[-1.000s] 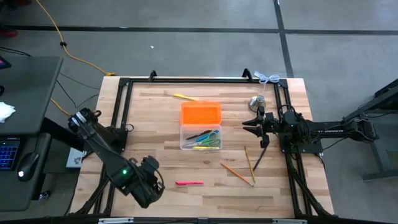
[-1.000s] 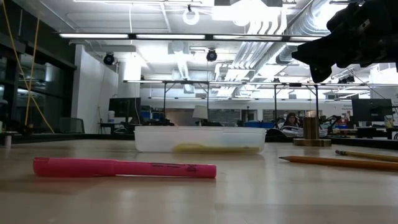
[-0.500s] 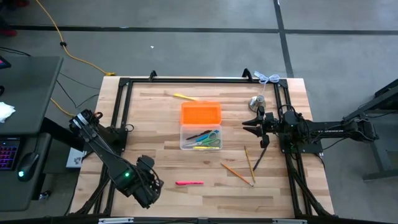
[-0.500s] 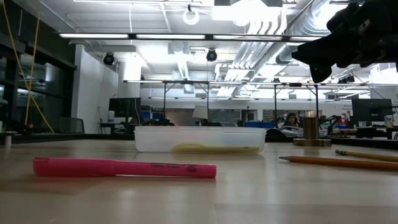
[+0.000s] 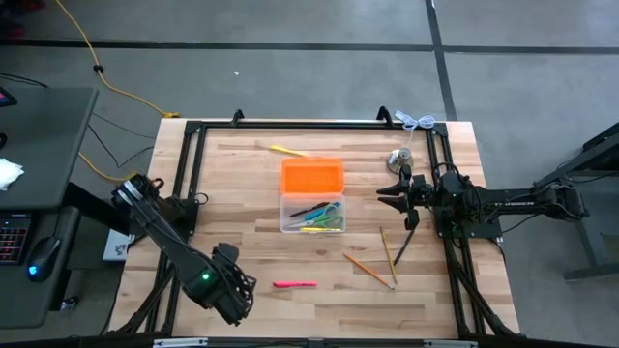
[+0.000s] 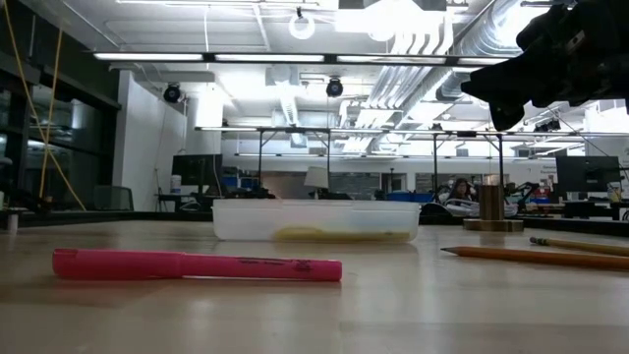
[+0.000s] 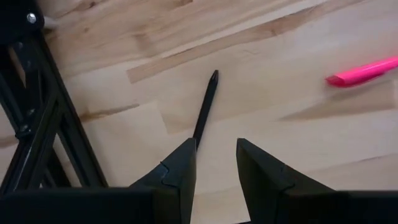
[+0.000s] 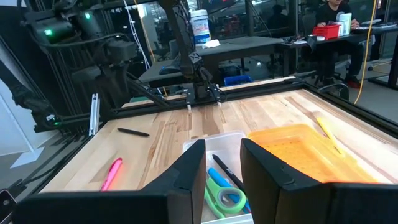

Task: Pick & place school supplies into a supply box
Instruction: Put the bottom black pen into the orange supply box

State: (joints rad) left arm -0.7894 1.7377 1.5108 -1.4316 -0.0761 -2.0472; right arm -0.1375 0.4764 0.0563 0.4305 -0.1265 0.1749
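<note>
The supply box is a clear tray with its orange lid open at the far side; green scissors and pens lie in it. On the table lie a pink marker, a black pen, a yellow pen, two pencils and a dark pen. My left gripper points down, open, over the near left of the table, with the black pen's near end just past one fingertip. My right gripper waits level and open at the box's right.
A silver bell-shaped object stands at the far right near my right gripper. A black frame rail runs along the table's left side close to my left gripper. Bare wood lies between the pink marker and the box.
My left gripper has rolled about its own pointing line over the near left of the table and stayed open. My right arm and all the supplies have kept still.
</note>
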